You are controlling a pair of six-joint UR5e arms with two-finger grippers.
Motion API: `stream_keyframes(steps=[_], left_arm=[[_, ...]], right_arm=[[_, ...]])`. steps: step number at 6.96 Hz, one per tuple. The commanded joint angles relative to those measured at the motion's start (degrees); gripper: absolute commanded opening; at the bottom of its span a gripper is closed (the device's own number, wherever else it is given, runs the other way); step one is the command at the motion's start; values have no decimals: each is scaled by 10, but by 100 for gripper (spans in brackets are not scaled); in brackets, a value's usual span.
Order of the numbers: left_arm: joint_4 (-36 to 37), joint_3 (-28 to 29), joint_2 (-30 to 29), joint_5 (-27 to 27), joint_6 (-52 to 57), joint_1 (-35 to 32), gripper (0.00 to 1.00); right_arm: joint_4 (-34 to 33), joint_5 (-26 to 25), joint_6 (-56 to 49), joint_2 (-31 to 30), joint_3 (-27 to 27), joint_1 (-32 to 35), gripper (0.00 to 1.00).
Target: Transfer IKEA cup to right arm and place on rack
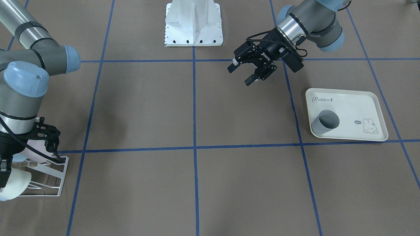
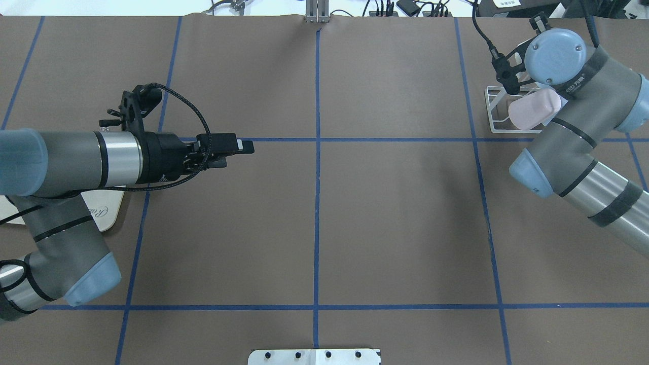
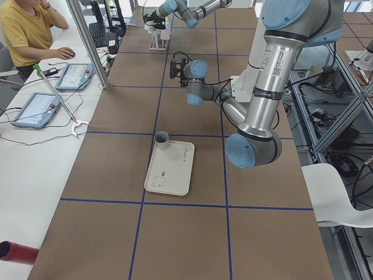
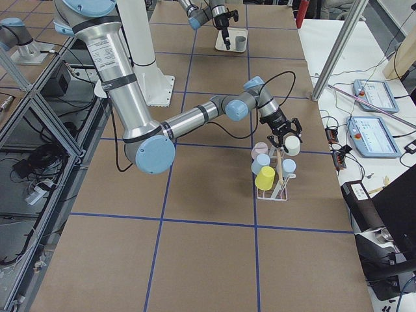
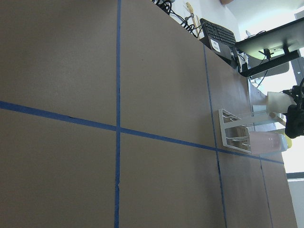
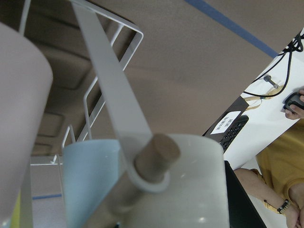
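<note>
Brown surface [image 1: 147,108] with blue tape squares. At the rack [image 1: 64,177], right gripper [image 4: 285,134] with white cup [image 4: 293,145] just beside it; cannot tell whether clamped on it or apart. Over the middle squares, left gripper [image 1: 240,75], opened wide, holding nothing. Second, grey cup [image 1: 323,124] standing upright on the rabbit tray [image 1: 357,108], well apart from the rack. Probably light, stiff plastic, smooth and somewhat slippery, not fragile. Better to pinch the wall near the rim, one finger inside, and keep the mouth free for a prong.
</note>
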Motion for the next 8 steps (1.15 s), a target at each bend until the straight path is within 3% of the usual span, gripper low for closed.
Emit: stream_keyframes(steps=[1, 2, 3, 6, 8], left_arm=[[0, -1, 0, 1, 0, 0, 100], [0, -1, 0, 1, -1, 0, 100], [0, -1, 0, 1, -1, 0, 100], [0, -1, 0, 1, -1, 1, 100], [0, -1, 0, 1, -1, 1, 100]], right_arm=[[1, -4, 0, 1, 0, -7, 63], [0, -8, -1, 0, 0, -7, 84], [1, -8, -1, 0, 0, -6, 98], [0, -7, 2, 17, 8, -4, 99], [-6, 30, 93, 66, 7, -2, 98]])
